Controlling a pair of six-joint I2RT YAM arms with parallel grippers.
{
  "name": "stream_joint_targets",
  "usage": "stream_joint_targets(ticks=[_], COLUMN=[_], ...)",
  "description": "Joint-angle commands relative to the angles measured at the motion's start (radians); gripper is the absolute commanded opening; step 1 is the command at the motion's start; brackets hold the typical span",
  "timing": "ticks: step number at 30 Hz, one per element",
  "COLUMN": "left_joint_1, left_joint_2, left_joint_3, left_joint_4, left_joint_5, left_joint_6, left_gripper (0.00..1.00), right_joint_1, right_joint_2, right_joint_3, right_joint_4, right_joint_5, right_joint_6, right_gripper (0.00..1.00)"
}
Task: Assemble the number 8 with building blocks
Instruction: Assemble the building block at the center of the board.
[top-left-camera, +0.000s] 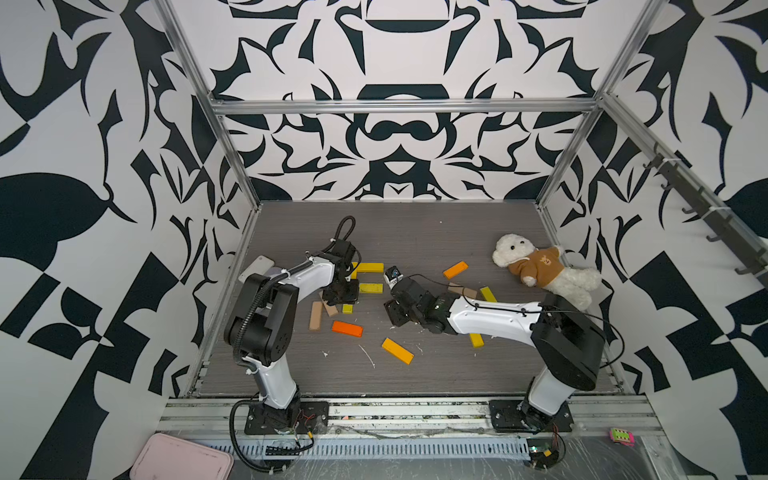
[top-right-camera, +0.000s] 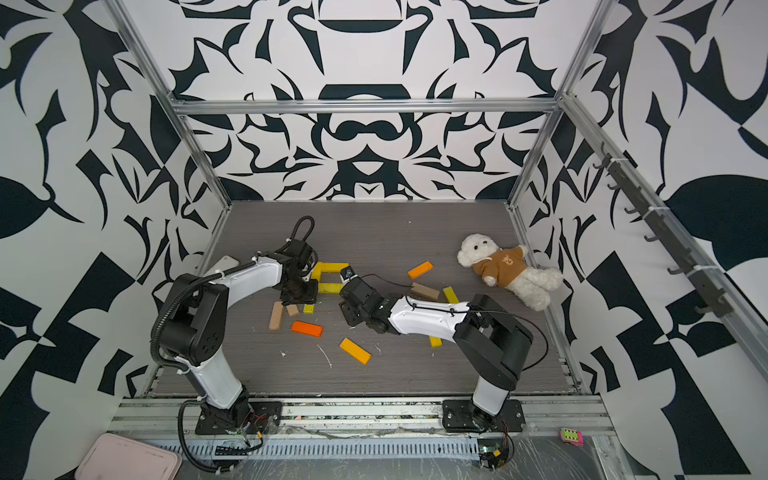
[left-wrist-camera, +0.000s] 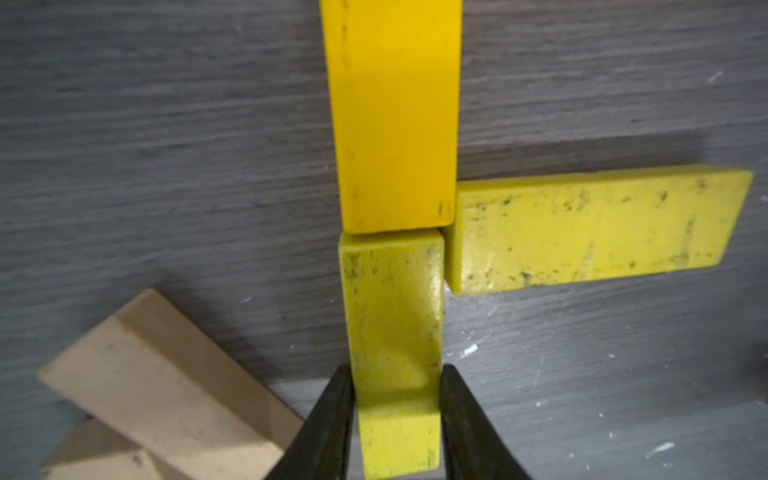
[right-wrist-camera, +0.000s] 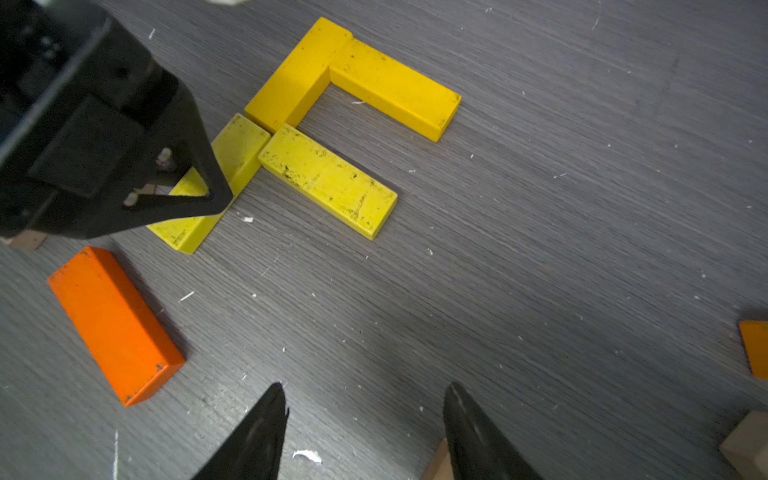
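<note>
My left gripper (left-wrist-camera: 397, 374) is shut on a pale yellow block (left-wrist-camera: 392, 316) that lies flat, its far end butting a darker yellow block (left-wrist-camera: 395, 116). Another pale yellow block (left-wrist-camera: 590, 232) branches off sideways at that joint. In the right wrist view these, with a fourth yellow block (right-wrist-camera: 395, 89), form an F shape beside the left gripper (right-wrist-camera: 104, 137). My right gripper (right-wrist-camera: 365, 390) hangs open over bare floor, an orange block (right-wrist-camera: 114, 324) off to one side. In a top view the left gripper (top-left-camera: 344, 296) and right gripper (top-left-camera: 395, 318) flank the figure.
Loose blocks lie around: tan ones (top-left-camera: 316, 315), orange (top-left-camera: 347, 328), yellow-orange (top-left-camera: 397, 350), orange (top-left-camera: 455, 269), yellow (top-left-camera: 488, 294), and a yellow one (top-left-camera: 476, 340) partly under the right arm. A teddy bear (top-left-camera: 540, 270) lies far right. A white-grey case (top-left-camera: 257, 268) sits by the left wall.
</note>
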Motion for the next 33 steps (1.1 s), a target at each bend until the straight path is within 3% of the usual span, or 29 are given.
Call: stream_joint_targets(ticks=[1, 26, 33], left_joint_1=[-0.004, -0.004, -0.004], left_joint_2=[0.011, 0.008, -0.033], left_joint_3=[0.028, 0.030, 0.027], left_joint_4=[-0.013, -0.010, -0.015], left_joint_5=[0.013, 0.008, -0.004], left_joint_6=[0.005, 0.017, 0.004], left_gripper=[0.38, 0.39, 0.52], right_joint_1=[0.003, 0.004, 0.003], right_joint_2=[-0.027, -0.017, -0.031], right_joint_3=[-0.003, 0.001, 0.009], right_joint_4=[0.021, 0.020, 0.013], right_joint_5=[0.023, 0.021, 0.015], right_joint_6=[0.012, 0.012, 0.005], right_gripper=[0.63, 0.63, 0.63])
